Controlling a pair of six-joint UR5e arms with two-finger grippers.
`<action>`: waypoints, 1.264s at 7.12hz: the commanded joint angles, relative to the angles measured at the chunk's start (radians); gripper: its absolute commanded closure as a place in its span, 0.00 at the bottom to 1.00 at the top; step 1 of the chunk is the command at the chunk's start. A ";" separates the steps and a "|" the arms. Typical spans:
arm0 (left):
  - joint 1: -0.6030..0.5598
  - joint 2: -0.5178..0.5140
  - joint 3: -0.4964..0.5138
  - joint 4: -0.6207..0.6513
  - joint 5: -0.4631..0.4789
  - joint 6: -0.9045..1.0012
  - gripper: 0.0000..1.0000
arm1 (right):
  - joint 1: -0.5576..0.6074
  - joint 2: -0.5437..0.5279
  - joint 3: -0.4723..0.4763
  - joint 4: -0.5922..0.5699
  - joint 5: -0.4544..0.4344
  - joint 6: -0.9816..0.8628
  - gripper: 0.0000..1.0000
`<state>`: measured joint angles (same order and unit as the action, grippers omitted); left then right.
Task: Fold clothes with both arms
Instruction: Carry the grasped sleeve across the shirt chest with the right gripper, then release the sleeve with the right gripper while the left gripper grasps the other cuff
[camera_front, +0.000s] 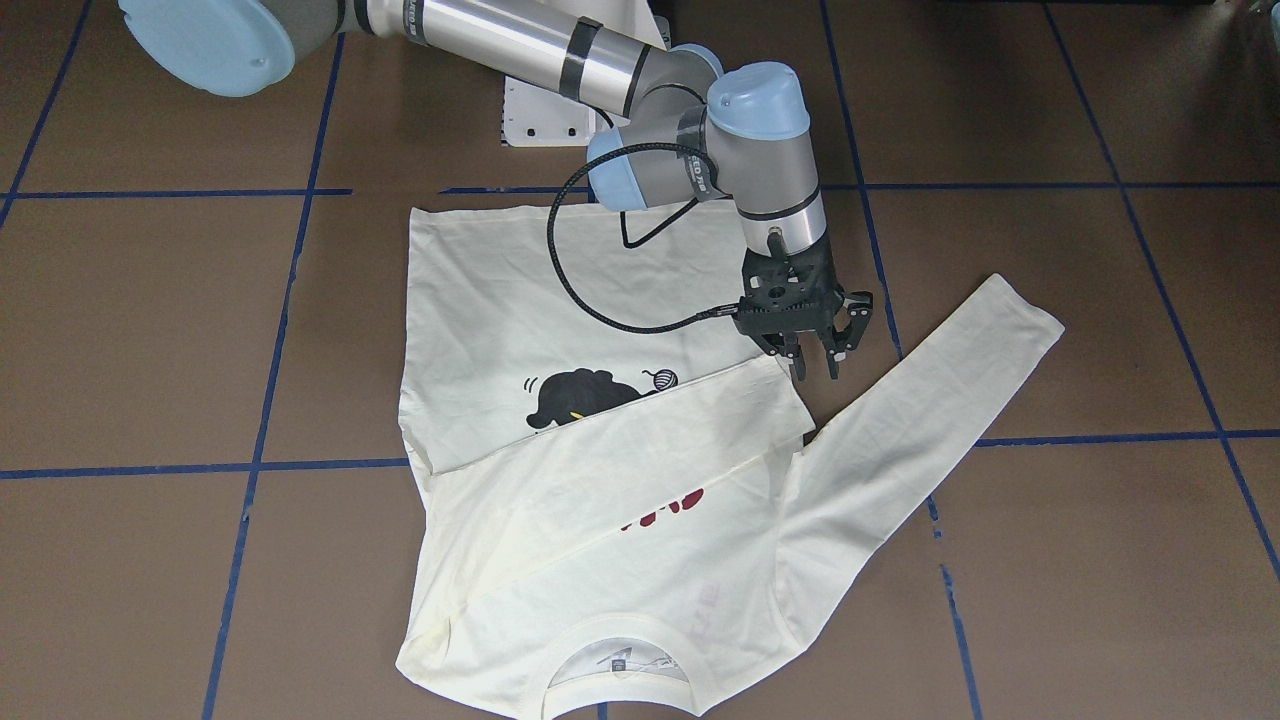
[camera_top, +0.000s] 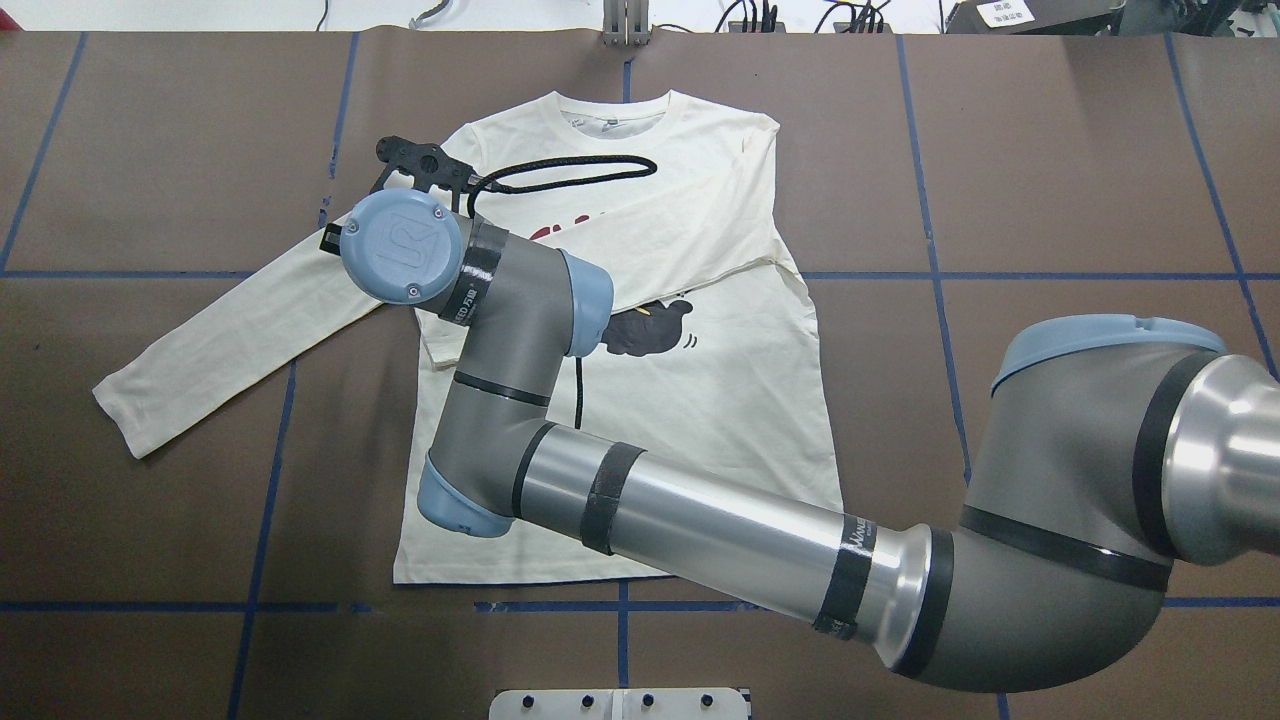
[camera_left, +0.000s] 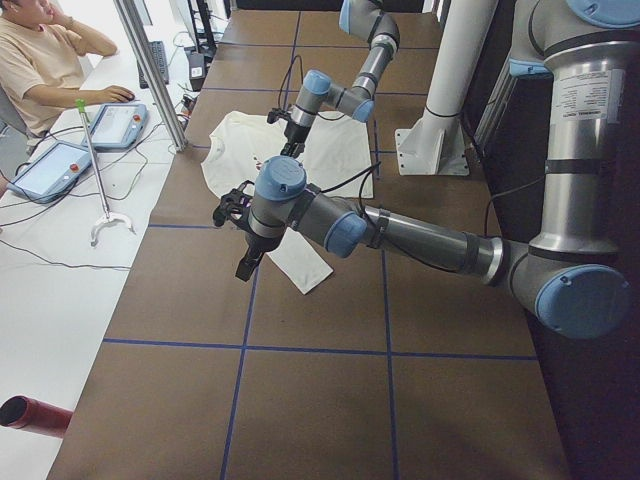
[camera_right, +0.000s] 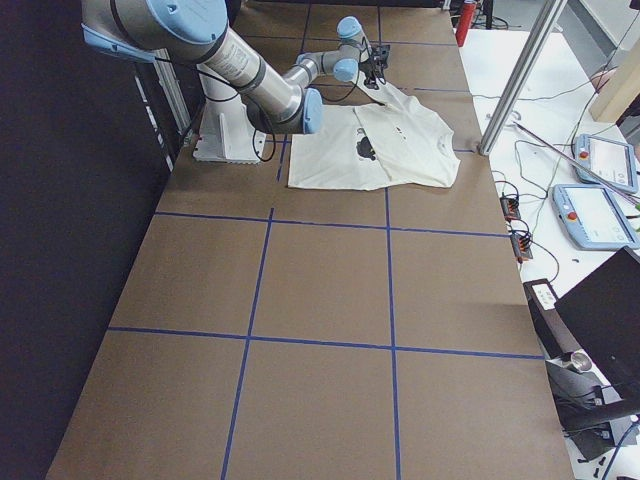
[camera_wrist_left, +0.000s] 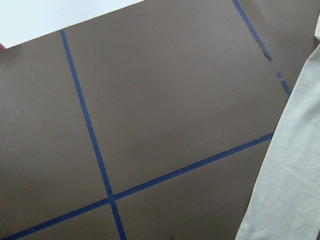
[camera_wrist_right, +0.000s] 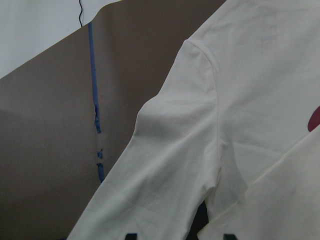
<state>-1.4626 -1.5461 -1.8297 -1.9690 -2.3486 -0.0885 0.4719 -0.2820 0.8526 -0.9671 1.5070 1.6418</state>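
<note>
T-shirt (camera_front: 480, 300) — its folded sleeve just beside spread right gripper (camera_front: 816, 368)

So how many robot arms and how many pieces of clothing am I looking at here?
Robot arms: 2, the left arm and the right arm
T-shirt: 1
Total: 3

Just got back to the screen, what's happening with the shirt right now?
The T-shirt lies flat, print up, on the table. One sleeve is already folded across the chest, partly hiding the print; the other sleeve is stretched out to the robot's left. The right arm reaches across the shirt, and the right gripper is open and empty beside the folded cuff. The left gripper is raised over the table near the outstretched sleeve; its fingers cannot be judged.
</note>
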 joint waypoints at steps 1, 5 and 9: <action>0.162 0.000 0.024 -0.059 -0.005 -0.331 0.00 | 0.100 -0.234 0.368 -0.173 0.045 0.075 0.01; 0.413 -0.002 0.105 -0.056 0.047 -0.554 0.08 | 0.420 -0.786 0.810 -0.167 0.571 -0.256 0.01; 0.418 -0.043 0.233 -0.074 0.052 -0.557 0.19 | 0.499 -0.891 0.904 -0.167 0.659 -0.303 0.02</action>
<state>-1.0459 -1.5859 -1.6238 -2.0362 -2.2983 -0.6501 0.9662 -1.1641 1.7411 -1.1335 2.1629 1.3334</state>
